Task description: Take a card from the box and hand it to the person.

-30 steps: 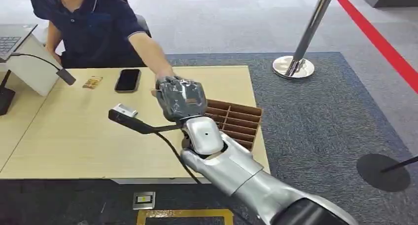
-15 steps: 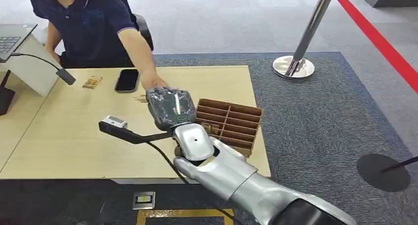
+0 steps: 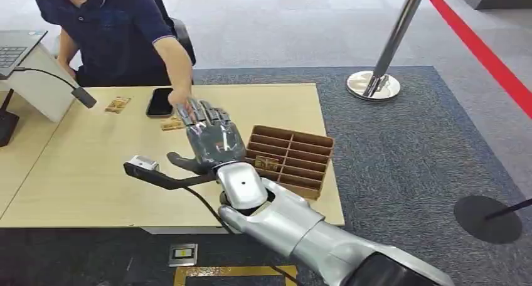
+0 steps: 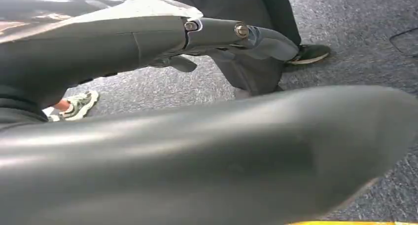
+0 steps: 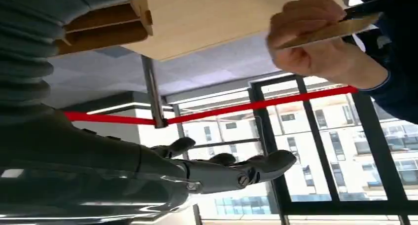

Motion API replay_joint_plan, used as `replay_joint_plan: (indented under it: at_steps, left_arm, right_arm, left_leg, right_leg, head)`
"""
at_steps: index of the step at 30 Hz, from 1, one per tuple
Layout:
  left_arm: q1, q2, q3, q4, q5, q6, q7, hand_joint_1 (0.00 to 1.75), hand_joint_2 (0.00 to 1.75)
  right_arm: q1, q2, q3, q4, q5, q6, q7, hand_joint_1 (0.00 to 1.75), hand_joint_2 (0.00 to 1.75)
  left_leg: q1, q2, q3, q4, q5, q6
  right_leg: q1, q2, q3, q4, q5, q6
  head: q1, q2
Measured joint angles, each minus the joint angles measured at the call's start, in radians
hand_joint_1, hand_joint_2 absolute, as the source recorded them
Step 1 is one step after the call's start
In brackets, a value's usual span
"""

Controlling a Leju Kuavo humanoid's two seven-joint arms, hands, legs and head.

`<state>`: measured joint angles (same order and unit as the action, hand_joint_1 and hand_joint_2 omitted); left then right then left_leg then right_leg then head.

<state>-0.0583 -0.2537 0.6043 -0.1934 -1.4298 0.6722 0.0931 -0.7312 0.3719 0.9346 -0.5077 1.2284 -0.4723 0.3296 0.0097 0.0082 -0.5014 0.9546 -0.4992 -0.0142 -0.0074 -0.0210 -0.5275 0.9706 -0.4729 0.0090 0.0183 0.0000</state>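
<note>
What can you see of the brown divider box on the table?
The box looks like brown cardboard, open-topped, split by thin partitions into rows of narrow slots. It sits flat near the table's right front corner, slightly skewed to the edge. A small tan card lies in a slot near its left side. The right hand, fingers spread, is just left of it; contact can't be judged.

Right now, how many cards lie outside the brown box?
2. One card lies on the table left of the phone; another card is in the person's hand. The right hand may hide others.
</note>
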Motion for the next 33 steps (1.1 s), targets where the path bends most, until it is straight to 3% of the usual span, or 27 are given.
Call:
replay_joint_plan:
  at_steps: [5, 10, 13, 16, 17, 20, 22, 25, 29, 33]
  left_arm:
    - [0.000, 0.000, 0.001, 0.000, 0.013, 0.001, 0.000, 0.00, 0.00]
    - [0.002, 0.000, 0.003, 0.000, 0.032, 0.003, 0.000, 0.00, 0.00]
    - [0.002, 0.000, 0.006, 0.000, 0.048, 0.006, 0.000, 0.00, 0.00]
    - [0.009, -0.001, 0.019, 0.000, 0.071, 0.011, 0.000, 0.00, 0.00]
    - [0.011, -0.001, 0.021, 0.000, 0.075, 0.011, 0.000, 0.00, 0.00]
    - [0.015, -0.001, 0.031, 0.002, 0.081, 0.009, 0.012, 0.00, 0.00]
    - [0.017, -0.002, 0.037, 0.003, 0.081, 0.005, 0.023, 0.00, 0.00]
    - [0.018, -0.002, 0.041, 0.003, 0.073, 0.004, 0.024, 0.00, 0.00]
    - [0.017, -0.003, 0.042, 0.003, 0.065, 0.004, 0.008, 0.00, 0.00]
    - [0.016, -0.004, 0.042, 0.003, 0.064, 0.005, -0.013, 0.00, 0.00]
  right_arm:
    - [-0.002, -0.001, -0.001, 0.015, 0.001, -0.073, -0.013, 0.00, 0.00]
    - [0.020, -0.027, -0.056, 0.013, 0.014, -0.169, -0.061, 0.00, 0.00]
    - [0.104, -0.071, -0.148, -0.049, -0.065, -0.205, -0.149, 0.00, 0.00]
    - [0.302, -0.129, -0.352, -0.223, -0.261, -0.221, -0.341, 0.00, 0.00]
    - [0.373, -0.141, -0.428, -0.286, -0.258, -0.223, -0.392, 0.00, 0.00]
    - [0.575, -0.139, -0.777, -0.486, -0.264, -0.229, -0.570, 0.00, 0.00]
    - [0.651, -0.133, -1.009, -0.539, -0.347, -0.229, -0.654, 0.00, 0.00]
    - [0.725, -0.131, -1.275, -0.552, -0.393, -0.231, -0.757, 0.00, 0.00]
    - [0.736, -0.160, -1.586, -0.411, -0.423, -0.217, -0.770, 0.00, 0.00]
    - [0.732, -0.208, -1.795, -0.198, -0.328, -0.221, -0.677, 0.00, 0.00]
  left_leg:
    - [0.000, 0.000, 0.000, 0.000, 0.000, 0.000]
    - [0.000, 0.000, 0.000, 0.000, 0.000, 0.000]
    - [0.000, -0.001, 0.001, 0.000, 0.000, 0.000]
    - [0.000, -0.003, 0.000, 0.000, -0.001, 0.001]
    - [0.000, -0.004, 0.000, 0.000, -0.002, 0.003]
    - [0.000, -0.004, -0.002, 0.000, -0.003, 0.003]
    - [0.000, -0.004, -0.002, 0.000, -0.004, 0.004]
    - [-0.001, -0.002, -0.001, 0.000, -0.006, 0.004]
    - [0.000, -0.002, 0.000, 0.000, -0.006, 0.004]
    - [0.000, -0.001, 0.000, 0.000, -0.006, 0.004]
  right_leg:
    - [0.000, 0.000, 0.000, 0.000, 0.000, 0.000]
    - [0.000, 0.000, 0.000, -0.001, 0.000, 0.000]
    - [0.000, 0.000, 0.002, -0.003, 0.000, 0.000]
    - [0.001, 0.000, 0.003, -0.004, -0.001, 0.001]
    - [0.001, 0.000, 0.003, -0.004, 0.000, 0.001]
    - [0.000, 0.000, 0.002, -0.006, -0.001, 0.002]
    - [0.000, 0.000, 0.002, -0.006, -0.002, 0.004]
    - [-0.001, 0.000, 0.002, -0.007, -0.002, 0.004]
    - [-0.001, 0.000, 0.003, -0.007, -0.002, 0.004]
    - [-0.001, 0.000, 0.003, -0.006, -0.002, 0.004]
  head:
    - [0.000, 0.000]
    - [0.000, 0.000]
    - [0.000, 0.000]
    - [0.000, 0.000]
    - [0.000, 0.000]
    - [0.000, 0.000]
    - [0.001, 0.000]
    - [0.000, 0.000]
    - [0.000, 0.000]
    - [0.000, 0.000]
